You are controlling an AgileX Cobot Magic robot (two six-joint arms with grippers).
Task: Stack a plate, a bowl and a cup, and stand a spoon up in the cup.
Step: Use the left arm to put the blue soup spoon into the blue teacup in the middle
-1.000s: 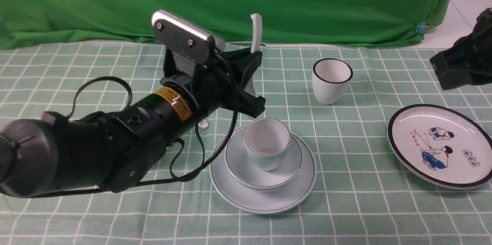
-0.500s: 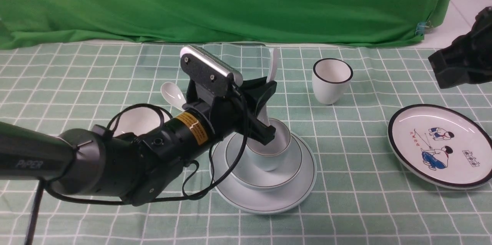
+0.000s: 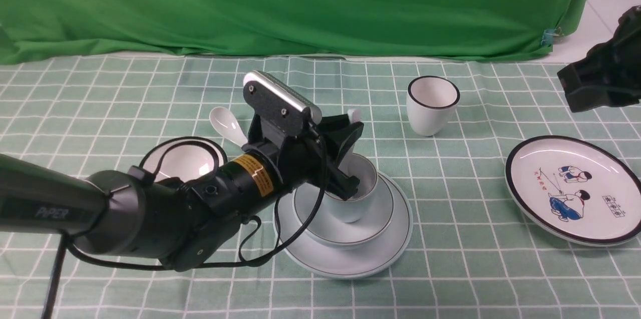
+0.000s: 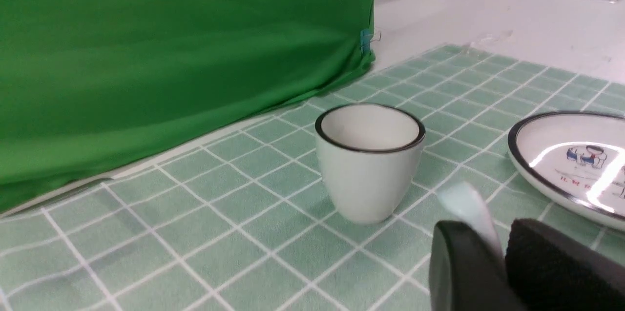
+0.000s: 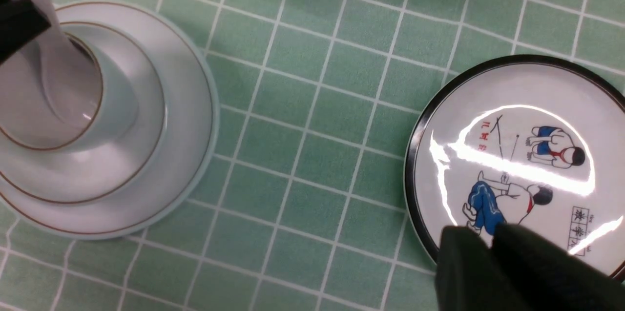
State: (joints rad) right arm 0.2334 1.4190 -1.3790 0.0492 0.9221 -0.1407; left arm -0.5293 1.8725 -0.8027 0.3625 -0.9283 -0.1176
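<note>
nearly done: spoon in the cup, jaws not yet off it

nearest the camera, the plate (image 3: 370,261) lay flat on the checked counter (image 3: 450,284). the bowl (image 3: 345,232) sat centred in it, and the cup (image 3: 358,206) stood upright in the bowl, so the stacking looked finished.

the last step was in hand. the spoon (image 5: 53,64) was in the cup, scoop end down against the inner wall by the right wrist view, with the handle rising past the rim. its long axis ran steeply, close to upright, with the handle tip uppermost. whether the scoop had reached the cup's floor could not be told.

the left jaws were opening around the handle just above the rim, and the left wrist view showed the pale handle between the dark pads (image 4: 464,262). what remained, as i judged it, was to finish letting go and draw clear without dragging the spoon or tipping the cup.

off to the right, the right jaws hung above the picture plate (image 3: 576,194), partly open and empty. behind the left arm lay a black-rimmed bowl (image 3: 180,161) and a second spoon (image 3: 225,121). farther back stood a white cup (image 3: 431,106). none of these were part of the stack.
</note>
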